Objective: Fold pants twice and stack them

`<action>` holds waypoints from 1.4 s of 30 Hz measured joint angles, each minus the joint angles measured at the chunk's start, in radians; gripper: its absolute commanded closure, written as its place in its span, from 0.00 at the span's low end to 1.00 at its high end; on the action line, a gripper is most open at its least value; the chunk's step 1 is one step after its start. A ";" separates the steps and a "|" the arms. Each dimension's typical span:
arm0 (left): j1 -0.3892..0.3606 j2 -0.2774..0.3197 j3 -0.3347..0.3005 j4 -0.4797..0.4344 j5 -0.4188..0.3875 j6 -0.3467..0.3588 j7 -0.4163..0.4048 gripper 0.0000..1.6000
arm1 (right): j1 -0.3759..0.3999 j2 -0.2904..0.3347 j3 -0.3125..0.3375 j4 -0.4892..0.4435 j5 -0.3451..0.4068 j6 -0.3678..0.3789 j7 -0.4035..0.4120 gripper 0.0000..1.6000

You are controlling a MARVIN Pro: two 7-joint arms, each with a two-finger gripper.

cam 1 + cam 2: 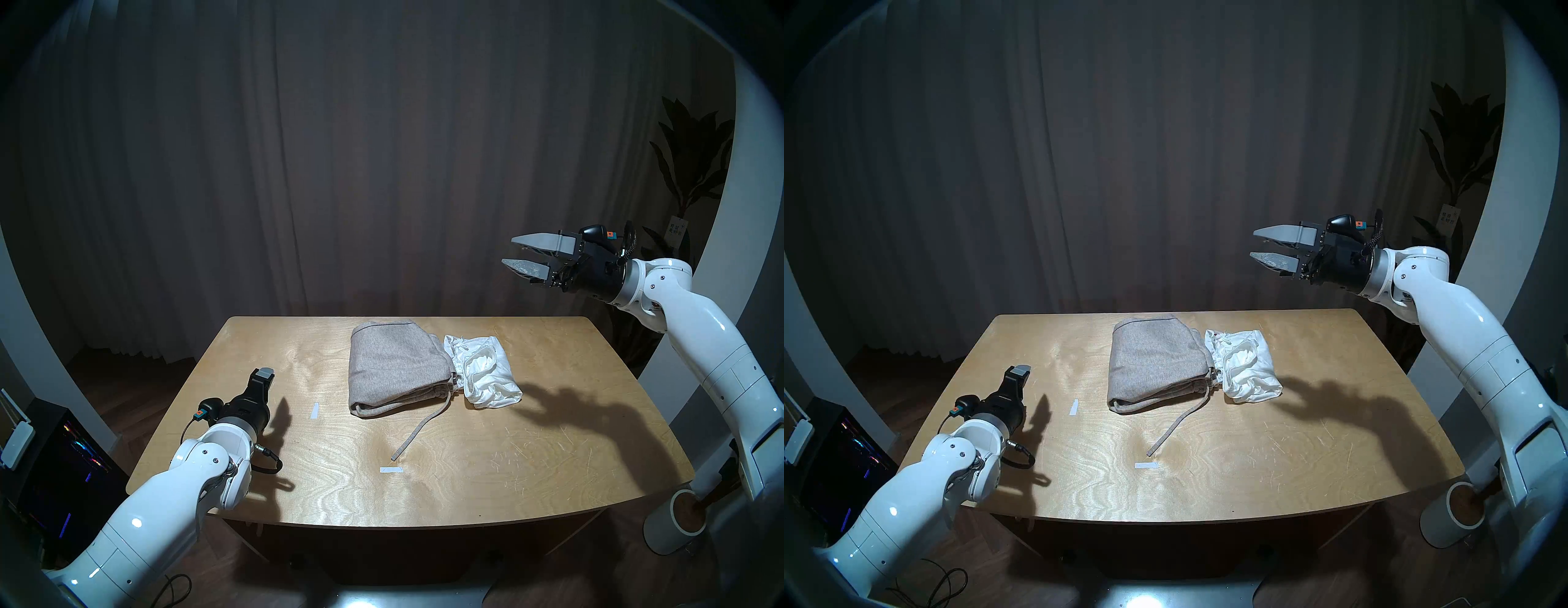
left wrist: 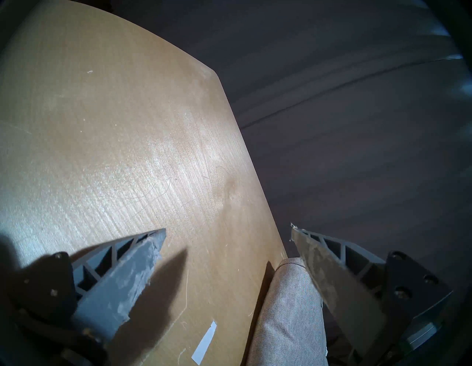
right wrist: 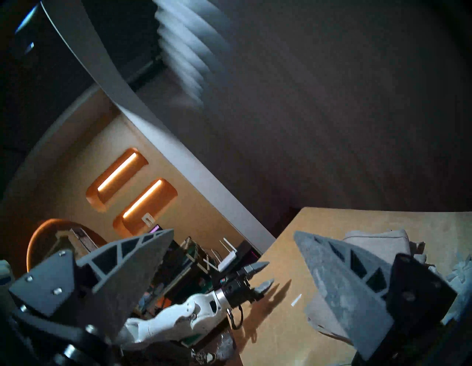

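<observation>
Pants (image 1: 399,368) well apart from open fingers (image 1: 522,266)

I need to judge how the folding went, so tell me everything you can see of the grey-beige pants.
The grey-beige pants are soft knit fabric, folded into a thick, roughly rectangular bundle lying flat near the far middle of the wooden table. Layered edges show along the near side. A long drawstring trails loose from the near right corner toward the table's front. The right edge meets the crumpled white shorts; they sit side by side, not stacked. Neither gripper touches them.
</observation>
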 measured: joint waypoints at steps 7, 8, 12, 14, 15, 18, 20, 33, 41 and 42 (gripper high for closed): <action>-0.005 0.002 0.000 -0.002 0.001 0.000 -0.001 0.00 | -0.032 -0.070 0.043 0.088 0.118 -0.061 0.024 0.00; -0.006 0.003 0.000 -0.002 0.002 0.000 -0.001 0.00 | -0.039 -0.085 0.051 0.105 0.143 -0.075 0.028 0.00; -0.009 0.004 0.000 -0.004 0.003 0.000 -0.001 0.00 | -0.057 -0.132 0.074 0.148 0.210 -0.117 0.036 0.00; -0.010 0.004 0.001 -0.004 0.003 0.000 -0.001 0.00 | -0.066 -0.153 0.084 0.165 0.241 -0.139 0.038 0.00; -0.010 0.005 0.001 -0.005 0.004 0.000 -0.001 0.00 | -0.069 -0.162 0.088 0.171 0.253 -0.147 0.038 0.00; -0.011 0.005 0.001 -0.005 0.004 0.000 -0.001 0.00 | -0.084 -0.193 0.101 0.190 0.292 -0.179 0.039 0.00; -0.012 0.006 0.001 -0.005 0.005 0.000 -0.001 0.00 | -0.095 -0.216 0.109 0.202 0.320 -0.201 0.039 0.00; -0.015 0.009 0.002 -0.006 0.006 0.000 -0.001 0.00 | -0.148 -0.346 0.160 0.209 0.478 -0.326 0.035 0.00; -0.016 0.010 0.002 -0.006 0.007 0.000 -0.001 0.00 | -0.153 -0.400 0.190 0.208 0.543 -0.404 0.020 0.00; -0.016 0.010 0.002 -0.006 0.007 0.000 -0.001 0.00 | -0.153 -0.409 0.196 0.208 0.553 -0.420 0.014 0.00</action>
